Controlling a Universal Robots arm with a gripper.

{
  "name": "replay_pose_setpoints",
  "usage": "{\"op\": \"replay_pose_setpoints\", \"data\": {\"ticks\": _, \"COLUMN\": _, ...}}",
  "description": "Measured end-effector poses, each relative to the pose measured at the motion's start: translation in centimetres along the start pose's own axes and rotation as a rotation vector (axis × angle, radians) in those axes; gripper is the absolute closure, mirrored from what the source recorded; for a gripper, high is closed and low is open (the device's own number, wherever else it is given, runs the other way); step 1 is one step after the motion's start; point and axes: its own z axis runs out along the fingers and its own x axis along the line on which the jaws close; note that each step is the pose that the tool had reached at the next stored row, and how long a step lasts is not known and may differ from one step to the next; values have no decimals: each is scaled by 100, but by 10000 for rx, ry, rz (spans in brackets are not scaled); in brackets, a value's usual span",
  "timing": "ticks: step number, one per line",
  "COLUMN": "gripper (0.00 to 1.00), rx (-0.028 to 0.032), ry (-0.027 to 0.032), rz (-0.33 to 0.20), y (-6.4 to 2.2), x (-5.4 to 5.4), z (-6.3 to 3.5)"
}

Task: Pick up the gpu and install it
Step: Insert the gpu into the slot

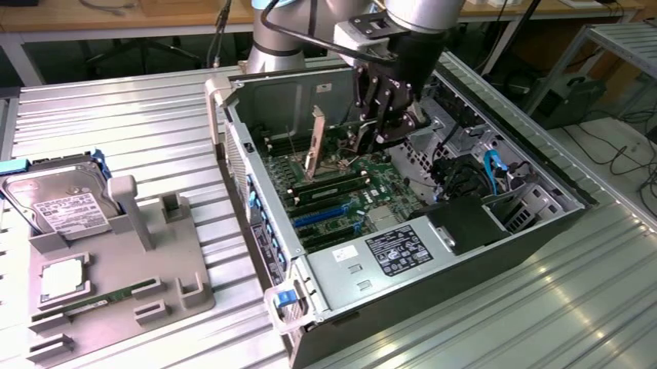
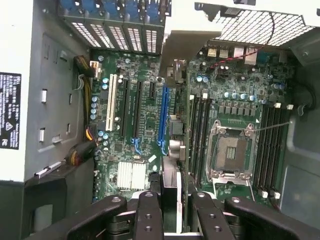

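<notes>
My gripper (image 1: 388, 123) hangs inside the open computer case (image 1: 257, 184), shut on the gpu (image 1: 331, 150). The card stands on edge above the motherboard (image 1: 355, 192), with its silver bracket toward the case's back wall. In the wrist view the gpu (image 2: 172, 170) runs edge-on between the two black fingers (image 2: 150, 210), and its bracket (image 2: 182, 50) lies at the far end. It hovers over the motherboard (image 2: 135, 115), right beside the long blue slot (image 2: 163, 112). I cannot tell whether the card's edge touches a slot.
A grey fixture (image 1: 113, 261) at the exterior view's left carries a hard drive (image 1: 61, 204), a silver processor (image 1: 61, 277) and a thin memory stick (image 1: 98, 301). Inside the case are the power supply (image 1: 401, 250), blue cables (image 1: 493, 173) and the empty processor socket (image 2: 230, 150).
</notes>
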Motion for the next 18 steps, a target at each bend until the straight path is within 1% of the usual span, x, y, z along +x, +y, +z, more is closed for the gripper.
{"op": "replay_pose_setpoints", "data": {"ticks": 1, "gripper": 72, "rx": 2, "ry": -3, "rz": 264, "y": -2, "x": -5, "z": 58}}
{"op": "replay_pose_setpoints", "data": {"ticks": 2, "gripper": 72, "rx": 4, "ry": -10, "rz": 572, "y": 1, "x": -25, "z": 143}}
{"op": "replay_pose_setpoints", "data": {"ticks": 3, "gripper": 72, "rx": 11, "ry": -17, "rz": 841, "y": 74, "x": -63, "z": 269}}
{"op": "replay_pose_setpoints", "data": {"ticks": 4, "gripper": 72, "rx": 8, "ry": -15, "rz": 735, "y": 121, "x": -66, "z": 328}}
{"op": "replay_pose_setpoints", "data": {"ticks": 5, "gripper": 72, "rx": 21, "ry": -5, "rz": 317, "y": 129, "x": -73, "z": 418}}
{"op": "replay_pose_setpoints", "data": {"ticks": 6, "gripper": 72, "rx": 87, "ry": 3, "rz": 287, "y": 134, "x": -83, "z": 432}}
{"op": "replay_pose_setpoints", "data": {"ticks": 7, "gripper": 72, "rx": 133, "ry": 4, "rz": 286, "y": 142, "x": -89, "z": 438}}
{"op": "replay_pose_setpoints", "data": {"ticks": 8, "gripper": 72, "rx": 157, "ry": 5, "rz": 295, "y": 147, "x": -95, "z": 444}}
{"op": "replay_pose_setpoints", "data": {"ticks": 9, "gripper": 72, "rx": 168, "ry": 3, "rz": 325, "y": 152, "x": -99, "z": 455}}
{"op": "replay_pose_setpoints", "data": {"ticks": 16, "gripper": 72, "rx": 175, "ry": 6, "rz": 690, "y": 176, "x": -105, "z": 570}}
{"op": "replay_pose_setpoints", "data": {"ticks": 18, "gripper": 72, "rx": 174, "ry": 24, "rz": 742, "y": 179, "x": -102, "z": 588}}
